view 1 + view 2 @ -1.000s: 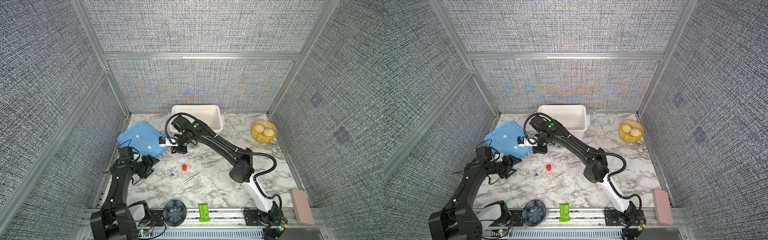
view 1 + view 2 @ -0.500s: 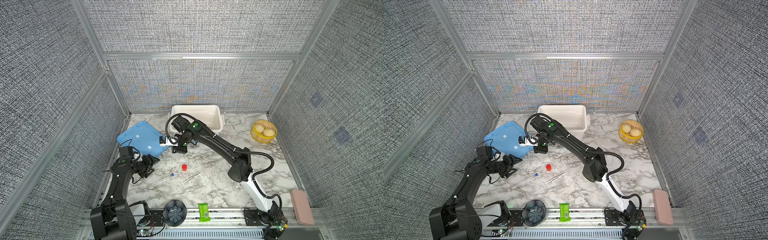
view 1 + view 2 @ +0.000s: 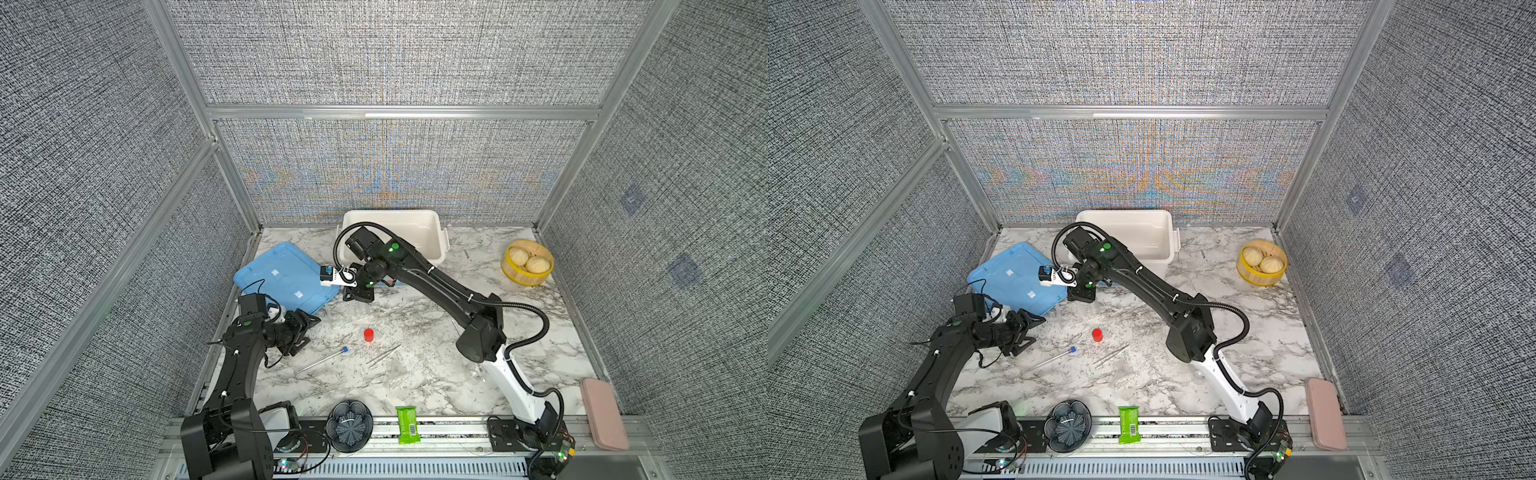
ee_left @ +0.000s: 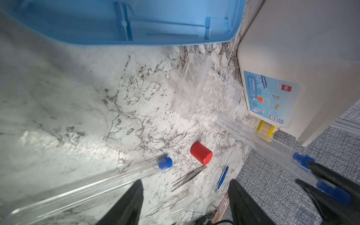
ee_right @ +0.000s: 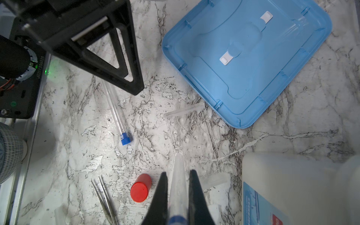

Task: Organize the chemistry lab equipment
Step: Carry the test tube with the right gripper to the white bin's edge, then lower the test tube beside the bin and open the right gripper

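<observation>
Looking down in both top views, the right gripper [image 3: 357, 296] reaches across the middle to the near corner of the blue lid [image 3: 282, 278], just in front of the white bin [image 3: 390, 213], though what it grips is too small to make out from up here; the left gripper [image 3: 306, 332] hangs low at the left, fingers spread, nothing between them, and out on the marble lie the loose tube [image 3: 324, 360], the red-capped vial [image 3: 368, 335] near its blue cap, and the silver tweezers [image 3: 384, 355] just beside the vial. Over to the left wrist view: the left gripper [image 4: 185, 183] is wide open and empty, the loose tube [image 4: 97, 187] lies flat with its cap toward the red-capped vial [image 4: 201, 153], the silver tweezers [image 4: 189, 177] and dark blue tweezers [image 4: 222, 178] lie apart beyond, and the held tube [image 4: 263, 144] slants down from the right arm's black fingers [image 4: 337, 176] to the edge of the clear rack [image 4: 206, 89]. Now the right wrist view: the right gripper [image 5: 178, 173] is pinched tight on the held tube [image 5: 178, 187], whose tip points at the clear rack [image 5: 192, 140] beside the blue lid [image 5: 247, 58]; touching or not, I cannot tell
</observation>
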Motion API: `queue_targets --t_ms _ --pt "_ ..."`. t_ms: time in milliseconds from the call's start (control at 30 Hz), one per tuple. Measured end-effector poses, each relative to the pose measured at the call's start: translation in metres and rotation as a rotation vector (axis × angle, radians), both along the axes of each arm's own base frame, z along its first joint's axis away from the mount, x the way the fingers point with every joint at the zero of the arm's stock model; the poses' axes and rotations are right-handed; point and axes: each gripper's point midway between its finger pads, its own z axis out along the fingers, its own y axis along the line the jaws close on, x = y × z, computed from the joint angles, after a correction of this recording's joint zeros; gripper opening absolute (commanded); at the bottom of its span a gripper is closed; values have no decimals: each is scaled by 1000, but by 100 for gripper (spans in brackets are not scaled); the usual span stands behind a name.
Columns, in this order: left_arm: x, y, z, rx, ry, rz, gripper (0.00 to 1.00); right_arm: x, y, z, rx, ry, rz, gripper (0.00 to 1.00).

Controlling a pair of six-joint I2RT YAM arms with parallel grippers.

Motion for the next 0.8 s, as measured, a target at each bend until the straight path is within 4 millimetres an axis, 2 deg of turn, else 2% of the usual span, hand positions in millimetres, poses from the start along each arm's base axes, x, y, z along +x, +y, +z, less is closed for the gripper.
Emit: queue_targets --t_ms 433,800 --pt "0 0 1 1 -7 1 71 2 5 -15 -20 -12 8 12" --pt "-1 0 5 3 -19 5 70 6 10 -23 -31 -51 7 28"
